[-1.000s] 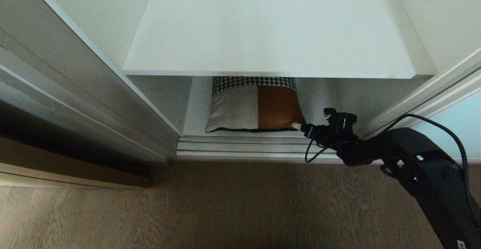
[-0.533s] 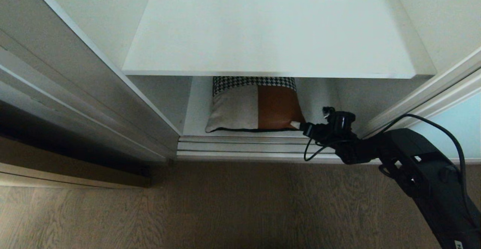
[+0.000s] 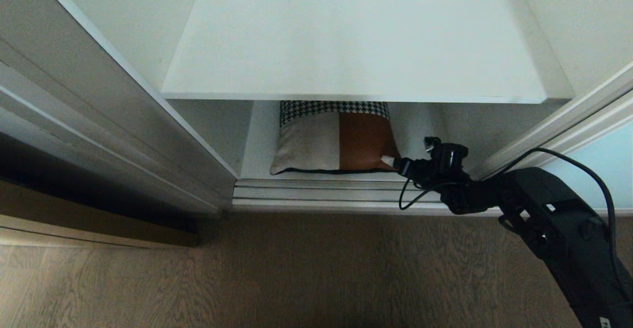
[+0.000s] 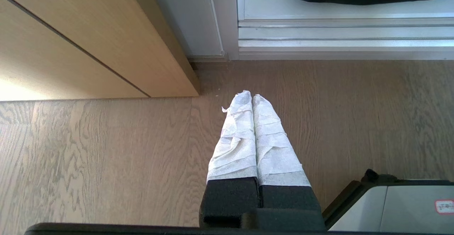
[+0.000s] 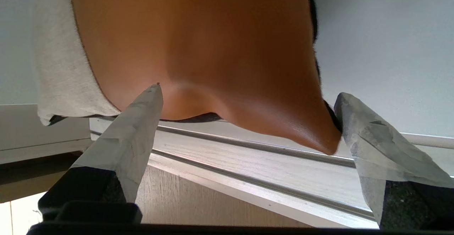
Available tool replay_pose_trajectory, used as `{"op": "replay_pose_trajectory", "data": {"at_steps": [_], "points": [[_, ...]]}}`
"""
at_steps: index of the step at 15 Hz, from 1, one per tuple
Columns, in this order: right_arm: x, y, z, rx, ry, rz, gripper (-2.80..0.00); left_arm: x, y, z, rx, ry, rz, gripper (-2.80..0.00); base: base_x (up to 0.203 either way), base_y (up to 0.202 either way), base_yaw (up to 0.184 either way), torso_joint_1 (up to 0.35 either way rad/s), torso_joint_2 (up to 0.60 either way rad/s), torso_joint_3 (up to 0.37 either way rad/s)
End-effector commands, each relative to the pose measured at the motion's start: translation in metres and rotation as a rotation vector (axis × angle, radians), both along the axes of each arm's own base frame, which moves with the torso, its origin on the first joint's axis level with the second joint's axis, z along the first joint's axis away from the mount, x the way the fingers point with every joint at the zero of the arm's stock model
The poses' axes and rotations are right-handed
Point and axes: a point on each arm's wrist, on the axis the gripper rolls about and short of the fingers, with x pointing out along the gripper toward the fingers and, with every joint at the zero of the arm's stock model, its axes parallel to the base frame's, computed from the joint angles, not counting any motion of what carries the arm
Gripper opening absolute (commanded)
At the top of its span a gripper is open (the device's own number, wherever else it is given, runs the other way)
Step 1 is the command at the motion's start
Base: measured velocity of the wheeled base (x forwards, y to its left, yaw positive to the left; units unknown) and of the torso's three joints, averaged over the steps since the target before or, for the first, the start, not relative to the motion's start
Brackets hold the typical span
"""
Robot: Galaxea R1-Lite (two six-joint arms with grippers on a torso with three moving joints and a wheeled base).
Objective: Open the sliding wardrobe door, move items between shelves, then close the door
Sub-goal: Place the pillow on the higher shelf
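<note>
head view: one cushion (image 3: pixel 336 137), two shelves (image 3: pixel 356 46).

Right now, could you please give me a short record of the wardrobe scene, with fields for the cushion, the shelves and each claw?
cushion: lies on the bottom board, under the upper shelf
upper shelf: white, nothing seen on it
sliding door: pushed to the right, opening clear
right claw: open, straddling the cushion's rust-orange corner
left claw: shut, over the wood floor, holding nothing

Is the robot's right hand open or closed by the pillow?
Open. The right hand has its two fingers spread wide, with the pillow's orange corner between them, not squeezed yet.
</note>
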Motion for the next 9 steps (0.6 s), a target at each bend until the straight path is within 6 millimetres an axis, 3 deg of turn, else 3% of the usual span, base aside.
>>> {"op": "replay_pose_trajectory", "data": {"at_steps": [1, 9], "points": [[0.0, 0.001, 0.006, 0.006, -0.02, 0.003, 0.0, 0.0, 0.0, 0.0, 0.0, 0.003, 0.001, -2.8, 0.0, 0.0, 0.0, 0.0, 0.0, 0.0], [-0.002, 0.016, -0.01, 0.005, -0.001, 0.034, 0.0, 0.0, 0.0, 0.0, 0.0, 0.003, 0.001, -2.8, 0.0, 0.0, 0.0, 0.0, 0.0, 0.0]]}}
